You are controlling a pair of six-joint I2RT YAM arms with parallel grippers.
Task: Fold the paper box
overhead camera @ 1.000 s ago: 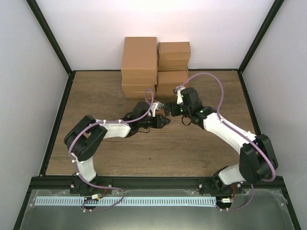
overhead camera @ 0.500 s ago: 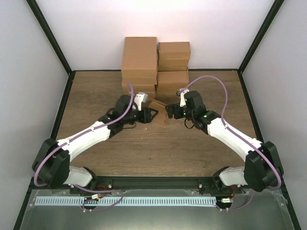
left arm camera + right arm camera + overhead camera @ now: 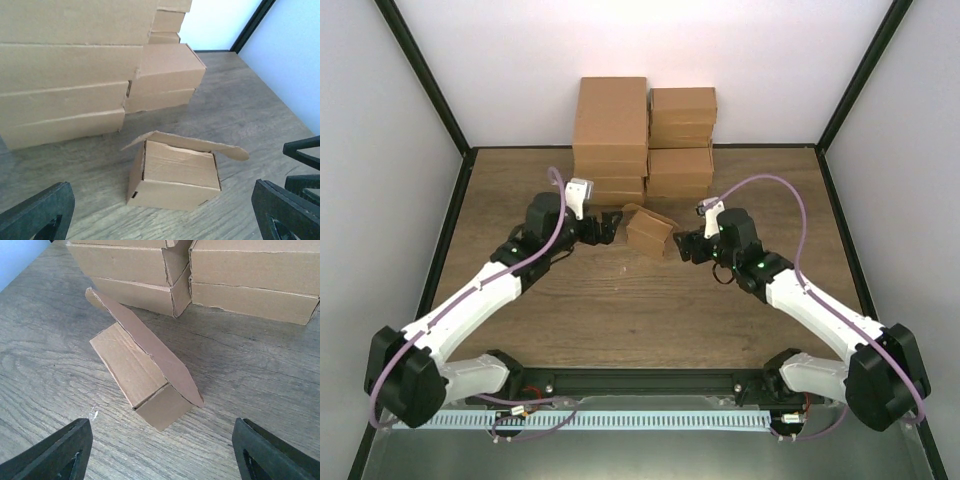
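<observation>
Left gripper point(image 3: 616, 226): jaws spread wide, holding nothing, just left of the box.
Right gripper point(image 3: 678, 246): jaws apart, empty, just right of the box.
Paper box point(image 3: 648, 232): resting on the table point(image 3: 620, 310) between both grippers, touched by neither, lid flap raised ajar.
Cartons point(image 3: 612, 130): stacked behind the box at the table's far edge.

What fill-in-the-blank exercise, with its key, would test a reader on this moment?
The table under the paper box is made of ____. The box's lid flap stands ____, not shut. The left claw and right claw, jaws wide apart, hold ____. The stacked cartons stand ____ the box, at the table's far edge.
Missing words: wood; open; nothing; behind.
</observation>
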